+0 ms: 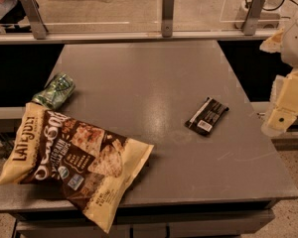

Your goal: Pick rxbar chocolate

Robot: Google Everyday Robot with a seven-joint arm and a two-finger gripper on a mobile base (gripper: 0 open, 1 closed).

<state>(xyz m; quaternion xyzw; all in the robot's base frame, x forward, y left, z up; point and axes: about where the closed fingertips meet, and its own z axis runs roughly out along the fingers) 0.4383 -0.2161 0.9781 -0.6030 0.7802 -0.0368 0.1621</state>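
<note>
Glossy black rxbar chocolate wrapper on a smooth, faintly sheened table; matt cream plastic gripper just beyond its right edge.

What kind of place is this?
Probably a robot test area rather than a home: a gray table backed by a glass panel, a chip bag and rxbar laid out, and the gripper at the right edge.

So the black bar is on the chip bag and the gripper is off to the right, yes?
No. In the camera view the bar lies on the table, apart from the chip bag. The gripper is off to the right.
</note>
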